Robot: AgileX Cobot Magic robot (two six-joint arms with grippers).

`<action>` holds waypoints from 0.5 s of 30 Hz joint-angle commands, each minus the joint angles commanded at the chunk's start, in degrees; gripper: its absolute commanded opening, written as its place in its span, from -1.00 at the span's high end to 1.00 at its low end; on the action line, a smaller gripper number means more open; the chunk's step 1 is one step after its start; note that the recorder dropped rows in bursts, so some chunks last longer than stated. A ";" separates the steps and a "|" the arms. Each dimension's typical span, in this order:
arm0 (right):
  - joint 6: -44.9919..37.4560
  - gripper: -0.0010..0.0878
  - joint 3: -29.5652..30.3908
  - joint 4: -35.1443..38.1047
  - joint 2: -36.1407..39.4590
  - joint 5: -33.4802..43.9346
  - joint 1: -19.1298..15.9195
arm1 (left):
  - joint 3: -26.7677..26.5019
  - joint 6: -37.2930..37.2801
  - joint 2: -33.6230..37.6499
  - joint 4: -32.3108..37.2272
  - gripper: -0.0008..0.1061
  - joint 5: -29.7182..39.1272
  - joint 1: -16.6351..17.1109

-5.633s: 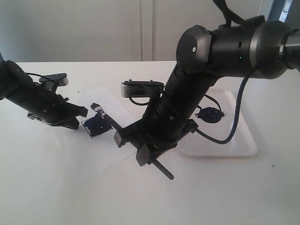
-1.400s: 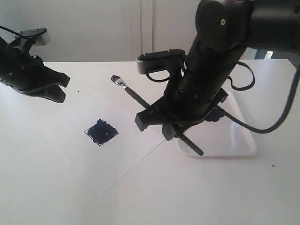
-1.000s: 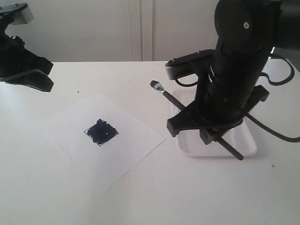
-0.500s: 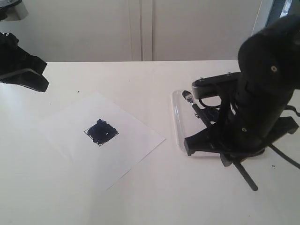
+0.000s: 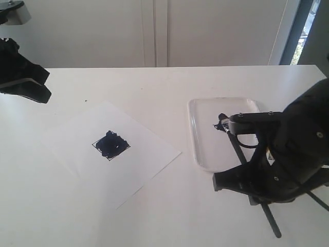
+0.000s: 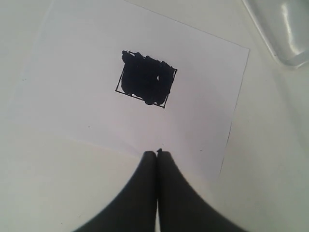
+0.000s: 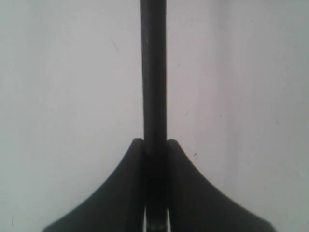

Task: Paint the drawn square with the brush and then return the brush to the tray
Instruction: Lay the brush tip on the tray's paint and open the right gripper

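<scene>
Right fingers [image 7: 116,193] grip the brush [image 7: 153,72]; the arm [image 5: 293,149] hides its middle.

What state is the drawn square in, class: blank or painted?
Painted. Almost all of the drawn square is covered dark; only a tiny white speck shows.
</scene>
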 joint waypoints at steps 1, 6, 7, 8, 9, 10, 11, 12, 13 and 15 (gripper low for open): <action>-0.36 0.98 0.39 0.73 0.00 -1.08 -0.68 | 0.00 0.00 0.00 0.00 0.99 0.00 0.00; -3.73 0.98 1.50 2.87 1.69 -4.35 -1.82 | 0.00 0.00 0.00 0.00 0.99 0.96 0.00; -3.85 0.98 1.50 2.87 2.33 -4.60 -1.82 | 0.00 0.00 0.00 0.00 0.99 0.96 0.00; -3.85 0.98 1.50 2.63 3.05 -4.60 -1.82 | 0.00 0.00 0.00 0.00 0.99 0.96 0.00; -3.97 0.98 1.50 2.60 3.90 -4.74 -1.82 | 0.00 0.00 0.00 0.00 0.99 1.07 0.00; -4.10 0.98 1.50 2.60 4.80 -4.87 -1.82 | 0.00 0.00 0.00 0.00 0.99 1.17 0.00; -4.10 0.98 1.50 2.60 5.71 -5.32 -1.82 | 0.00 0.00 0.00 0.00 0.99 1.30 0.00; -3.76 0.98 1.50 2.60 6.94 -6.45 -1.82 | 0.00 0.00 0.00 0.00 0.99 1.40 0.00; -3.63 0.98 1.50 2.85 7.26 -7.12 -1.82 | 0.00 0.00 0.00 0.00 0.99 1.40 0.00; -3.63 0.98 1.50 3.69 7.41 -9.13 -1.82 | 0.00 0.00 0.00 0.00 0.99 1.54 0.00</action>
